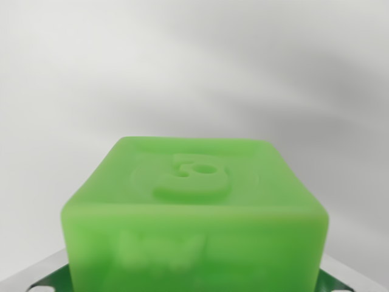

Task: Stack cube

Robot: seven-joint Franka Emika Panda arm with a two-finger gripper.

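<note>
a bright green cube (194, 213) is filling the lower middle of the wrist view, sitting very close to the camera and running off the bottom edge. its top face is showing a raised figure inside a faint ring, reading like a 5 or a rounded letter, though it is too soft to tell for sure. the near face is showing blurred raised marks that cannot be read. at each lower corner of the cube, a darker green piece with pale metal (45, 277) behind it is peeking out, touching or just beside the cube's sides. these may be parts of the gripper, but whether the fingers are clamping the cube, apart or together cannot be told here. behind the cube a plain pale grey surface (194, 67) is spreading, crossed by soft shadows.
</note>
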